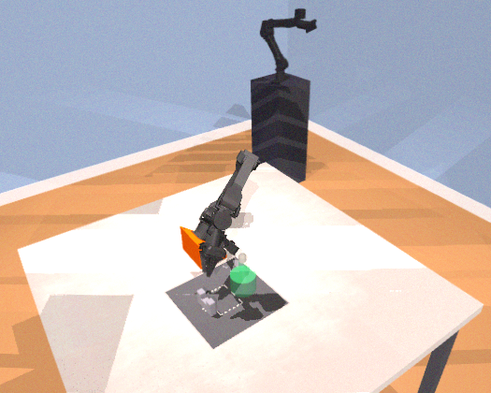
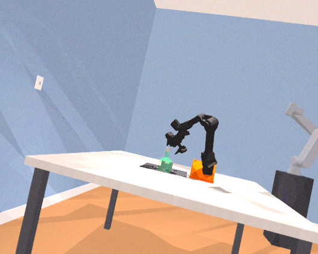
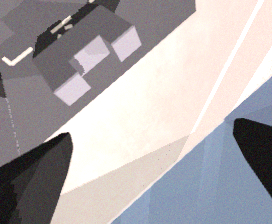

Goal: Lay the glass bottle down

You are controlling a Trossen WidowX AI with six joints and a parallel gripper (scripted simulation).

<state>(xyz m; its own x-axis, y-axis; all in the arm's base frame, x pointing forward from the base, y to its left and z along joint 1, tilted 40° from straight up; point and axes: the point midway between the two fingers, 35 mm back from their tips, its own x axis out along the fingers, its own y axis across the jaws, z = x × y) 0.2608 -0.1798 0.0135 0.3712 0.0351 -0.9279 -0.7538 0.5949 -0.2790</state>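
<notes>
While the gripper (image 1: 223, 261) (image 2: 172, 149) (image 3: 152, 132) is spread wide with nothing clasped, the glass bottle (image 1: 243, 283) (image 2: 165, 165) is stood upright on the dark mat (image 1: 212, 329) (image 2: 148, 165) (image 3: 152, 22), well inside the tabletop's (image 1: 348, 262) (image 2: 110, 167) (image 3: 132, 95) left and right corners as seen from the top view.
</notes>
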